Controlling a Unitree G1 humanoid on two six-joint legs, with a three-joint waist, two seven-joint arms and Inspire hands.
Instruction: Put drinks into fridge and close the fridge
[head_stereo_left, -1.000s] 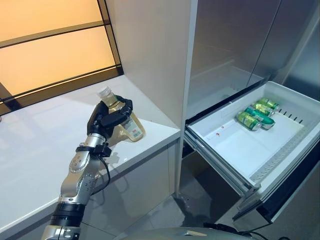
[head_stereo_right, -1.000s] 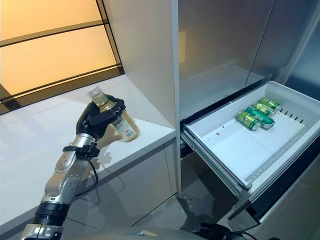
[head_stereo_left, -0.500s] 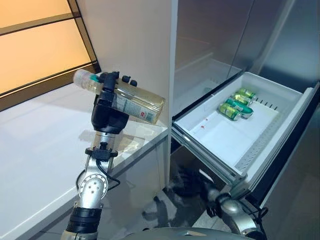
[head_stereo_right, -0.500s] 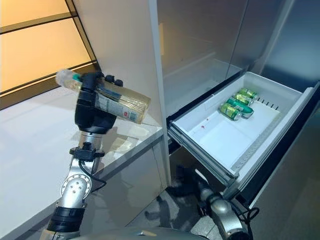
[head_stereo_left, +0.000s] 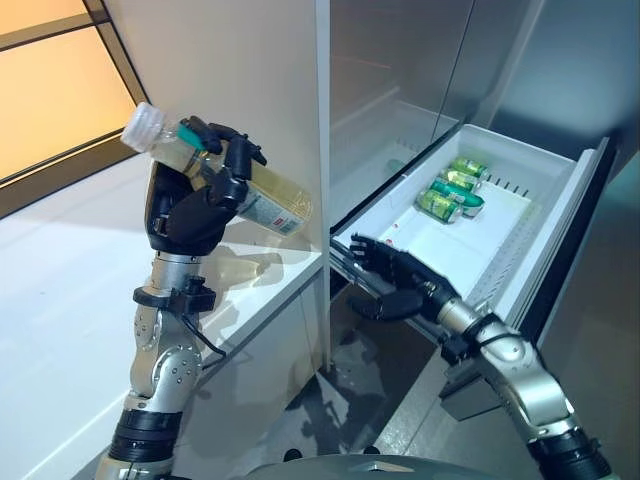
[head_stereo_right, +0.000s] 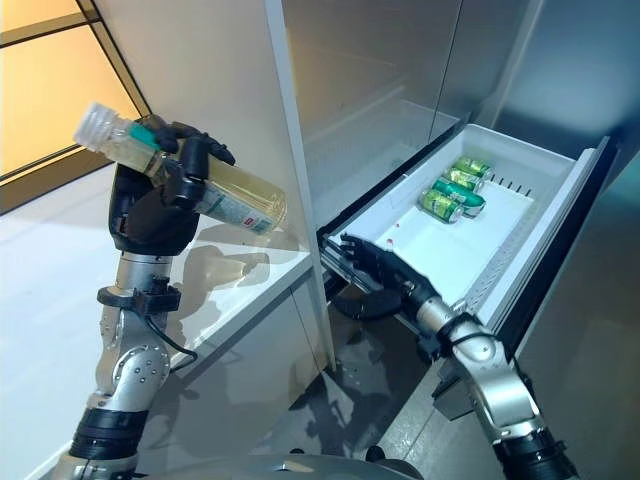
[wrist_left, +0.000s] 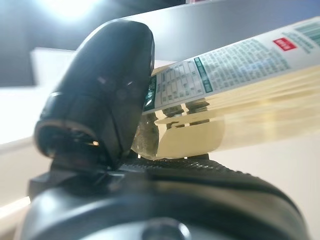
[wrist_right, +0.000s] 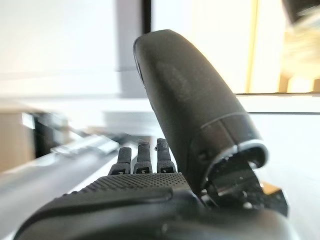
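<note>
Left eye view, read from left to right: at upper left the left hand (head_stereo_left: 190, 212) is gripping a clear bottle (head_stereo_left: 222, 182) of pale yellow drink, fingers curled round its body, cap pointing to the upper left and base tilting down toward the fridge; the bottle is being carried above the white counter (head_stereo_left: 60, 290), clear of its surface, whereas a second ago it was sitting lower and nearer the counter in the same grasp; the whole picture has also been shifting, so part of that difference is the camera's own movement. At centre the fridge (head_stereo_left: 400, 80) is standing open, with its white drawer (head_stereo_left: 520, 250) pulled out at centre right; the right hand (head_stereo_left: 395, 280), absent from view a second ago, is now reaching in over the drawer's near rim with fingers straight and spread, holding nothing. Four green cans (head_stereo_left: 450, 190) are lying on their sides at the drawer's far end, toward the upper right.

Judgement: the bottle is in transit toward the drawer and is not yet placed; the right hand's arrival suggests it is bracing or preparing for the drawer, which is yet to be closed.

Writing: the bottle's label is showing small print, a green band and a red patch in the left wrist view; none of it is legible enough to report.
</note>
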